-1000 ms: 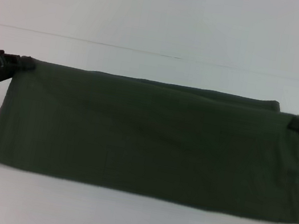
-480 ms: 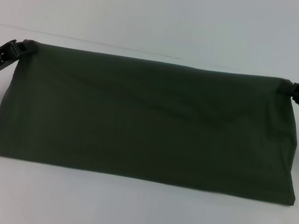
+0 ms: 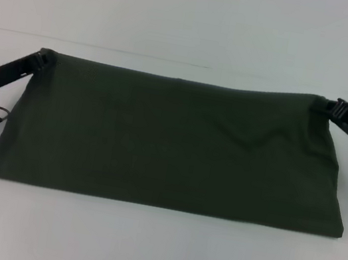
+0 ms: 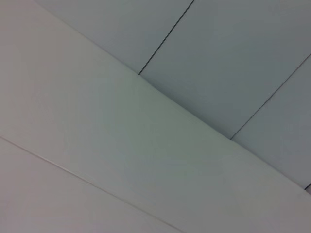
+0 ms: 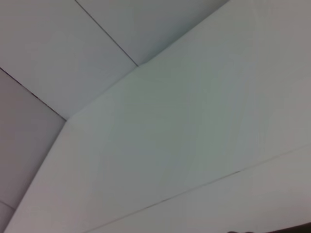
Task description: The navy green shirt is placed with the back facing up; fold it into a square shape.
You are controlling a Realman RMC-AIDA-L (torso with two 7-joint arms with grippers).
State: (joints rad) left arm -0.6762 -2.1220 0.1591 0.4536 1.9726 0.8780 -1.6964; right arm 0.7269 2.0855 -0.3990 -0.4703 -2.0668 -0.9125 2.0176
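head: front, looking down at table (image 3: 152,254) | wrists: face panelled wall, no overlap

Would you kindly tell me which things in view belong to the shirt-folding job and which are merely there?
Part of the job:
- navy green shirt, plain side showing, far edge lifted
- left gripper, shut on its far left corner
- right gripper, shut on its far right corner

Merely there:
- white table
- pale wall behind

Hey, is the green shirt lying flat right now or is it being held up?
Partly held up. The left gripper and right gripper pinch the navy green shirt's far corners; its near edge rests on the table.
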